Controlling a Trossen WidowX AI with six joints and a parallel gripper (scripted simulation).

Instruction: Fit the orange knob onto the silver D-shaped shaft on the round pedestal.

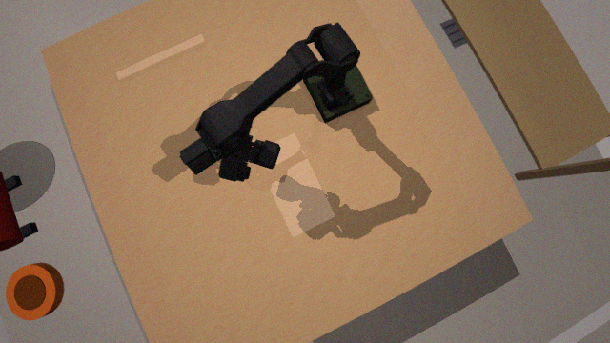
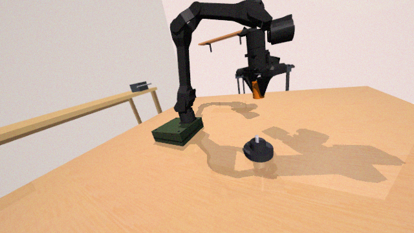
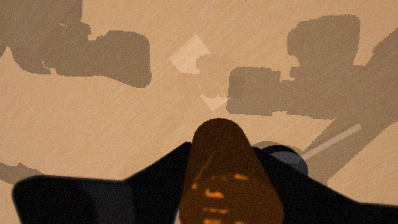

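The black gripper [image 1: 235,164] [image 2: 258,92] [image 3: 220,150] had the orange knob [image 2: 256,90] [image 3: 225,175] pinched between its two fingers, and it pointed down. The knob was up in the air, over the wood table [image 1: 191,267] [image 2: 129,194] [image 3: 50,115], and it was not on the shaft [image 2: 257,138]. In the side view, the round black pedestal [image 2: 259,155] [image 3: 292,159] sat on the table at 6 o'clock from the knob, well apart from it, with the little silver shaft poking up from its middle. In the wrist view, the pedestal peeked out at about 3 o'clock from the knob, partly hidden behind a finger. From the top, you could not see the knob or the pedestal. The knob's hole did not show, so I could not tell if the flat sides matched. The arm [image 1: 269,88] [image 2: 223,11] stood on a green base [image 1: 363,92] [image 2: 162,134], and in the top view the gripper was at 8 o'clock from that base. Way off the table, also at 8 o'clock from the gripper, was a big orange round thing [image 1: 13,291]. A long brown bench [image 1: 529,71] [image 2: 81,107] was at 3 o'clock from the base in that same view.
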